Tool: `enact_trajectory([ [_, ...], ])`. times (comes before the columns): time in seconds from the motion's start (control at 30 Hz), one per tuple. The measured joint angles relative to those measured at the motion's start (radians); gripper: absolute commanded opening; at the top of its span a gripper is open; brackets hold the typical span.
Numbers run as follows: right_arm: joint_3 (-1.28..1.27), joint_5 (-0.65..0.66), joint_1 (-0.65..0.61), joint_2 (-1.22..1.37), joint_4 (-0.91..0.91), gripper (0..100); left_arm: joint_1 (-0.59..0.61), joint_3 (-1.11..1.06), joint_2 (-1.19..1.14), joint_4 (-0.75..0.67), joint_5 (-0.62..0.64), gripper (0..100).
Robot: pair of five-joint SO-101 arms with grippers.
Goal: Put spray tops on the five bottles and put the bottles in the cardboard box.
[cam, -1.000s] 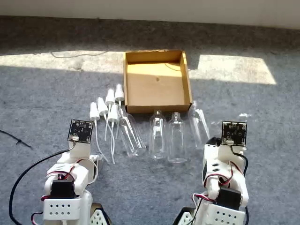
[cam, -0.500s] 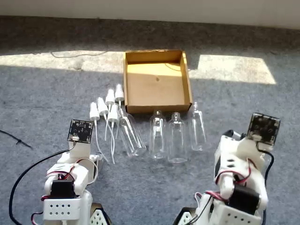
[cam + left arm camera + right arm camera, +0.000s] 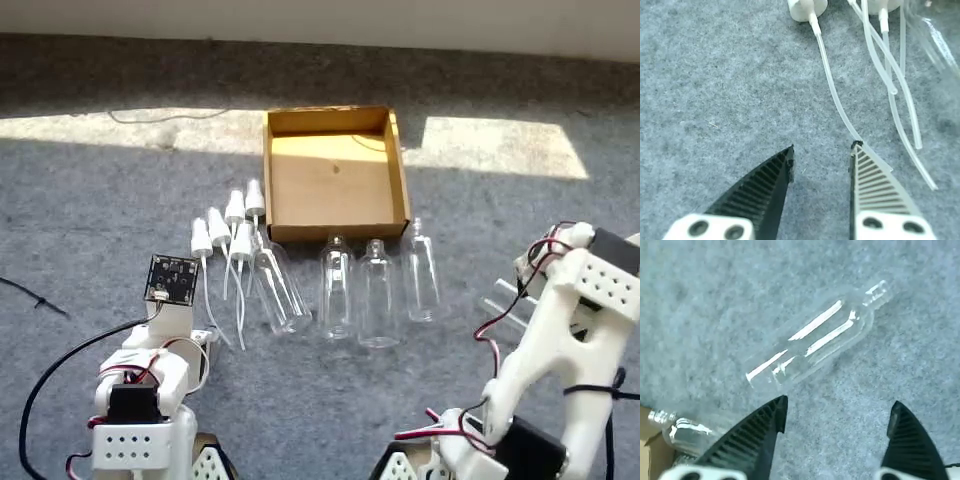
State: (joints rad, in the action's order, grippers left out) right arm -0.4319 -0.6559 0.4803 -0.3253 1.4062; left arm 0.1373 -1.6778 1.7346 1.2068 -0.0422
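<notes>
Under the wide-open right claw, a clear plastic bottle lies on its side on the grey carpet. It looks light, smooth and slippery, so squeeze its round middle gently. The left claw is open too, beside a white spray top with a bendy tube.

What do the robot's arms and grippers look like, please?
Both the left arm and the right arm are white shells with rows of small holes, black motors and thin red and black wires. A square black camera board sits on the left arm. The left gripper has pointed ribbed fingers, one black, one pale; the right gripper has two black ones.
</notes>
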Motion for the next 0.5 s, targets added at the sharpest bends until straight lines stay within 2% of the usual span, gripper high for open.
enact_trajectory([
  [0.13,0.025,-0.012,0.083,0.083,0.005,29.3,0.0,0.0,0.0,0.0,0.0,18],
  [0.23,0.041,-0.068,0.124,0.11,-0.009,29.3,0.0,0.0,0.0,0.0,0.0,18],
  [0.33,0.046,-0.126,0.157,0.138,-0.057,29.4,0.0,0.0,0.0,0.0,0.0,18],
  [0.5,0.046,-0.147,0.164,0.209,-0.084,29.4,0.0,0.0,0.0,0.0,0.0,18],
])
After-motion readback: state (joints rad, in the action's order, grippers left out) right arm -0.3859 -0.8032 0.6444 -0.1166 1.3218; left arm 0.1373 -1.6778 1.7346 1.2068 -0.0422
